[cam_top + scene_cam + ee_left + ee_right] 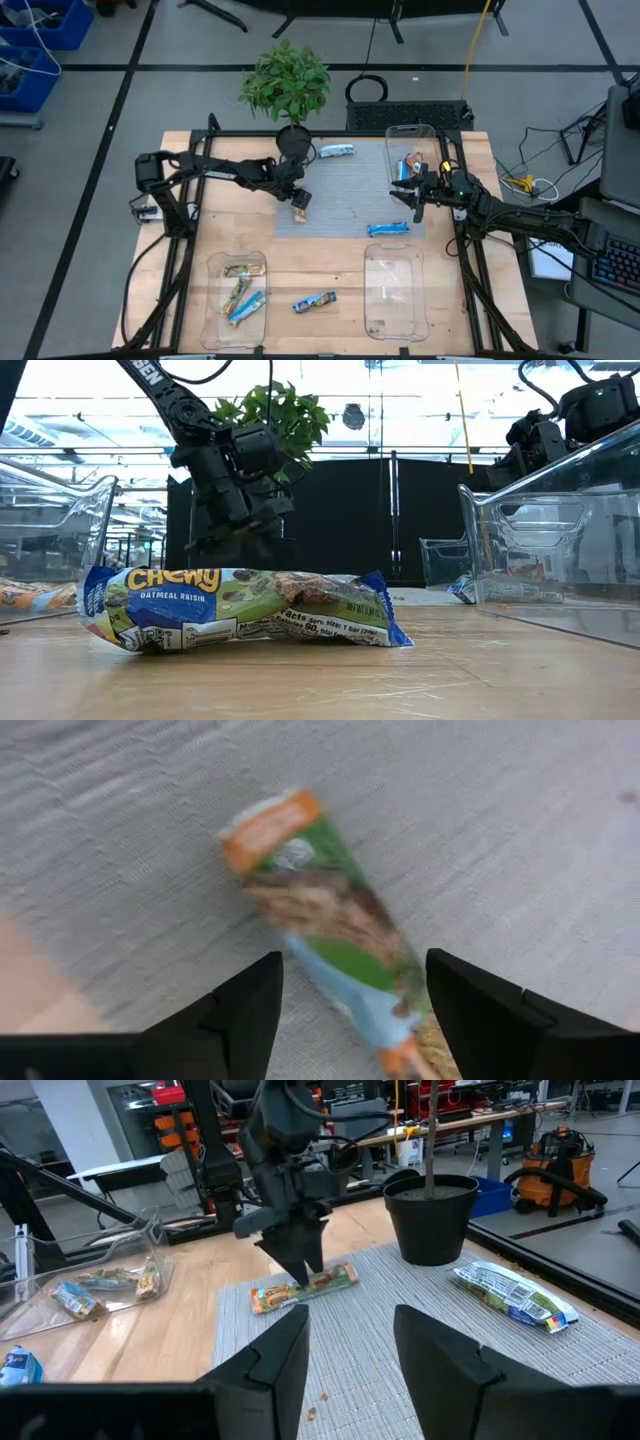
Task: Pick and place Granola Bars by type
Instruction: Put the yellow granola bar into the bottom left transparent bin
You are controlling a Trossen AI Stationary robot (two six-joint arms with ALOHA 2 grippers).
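Granola bars lie scattered on a light wooden table (330,270) with a grey ribbed mat (350,205) at its middle, a potted plant (287,85) at the far edge and workshop racks beyond. Three clear trays show: the near-left one (236,300) holds about three bars, the far-right one (414,150) some more, the near-right one (394,292) none. The left end effector (296,195), fingers spread, hovers over an orange-tipped bar (325,910) on the mat. The right end effector (415,195), also spread, hangs beside the far-right tray. Three blue bars lie loose: (337,151), (387,229), (314,301).
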